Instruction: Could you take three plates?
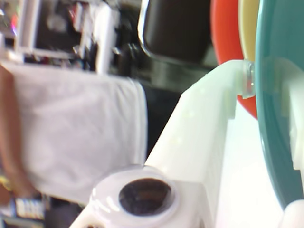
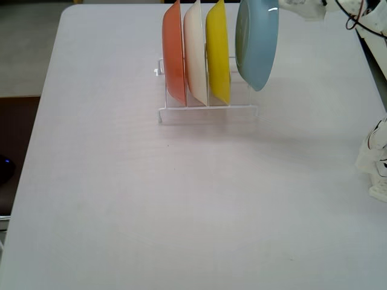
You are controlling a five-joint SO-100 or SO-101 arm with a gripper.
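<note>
We see a white wire dish rack standing on the pale, matte tabletop toward the far side in the fixed view. Three round plates stand on edge in it, side by side: an orange-red plate at the left, a cream-white plate in the middle, and a yellow plate at the right. They look upright w/ a slight lean, packed close; we can't tell if they touch.

A fourth item, a round light-blue plate, is just right of the yellow one. It's held on edge, its lower rim above the rack's right end and apparently clear of the wires, so it looks lifted, not seated. Its top rim meets the white plastic end effector at the top edge of the fixed view, where only a bit of the arm shows.

In the wrist view the teal-looking plate fills the right side, approx. vertical. The end effector has one white finger pressed on the plate's near face at the rim, w/ the other finger partly visible on the far side, so it's pinching the blue plate's edge. Behind it we see slivers of the orange-red and cream/yellow plates. The background there is blurred; we can't make out details.

At the right edge of the fixed view, white arm-base parts w/ cables sit on the tabletop.
</note>
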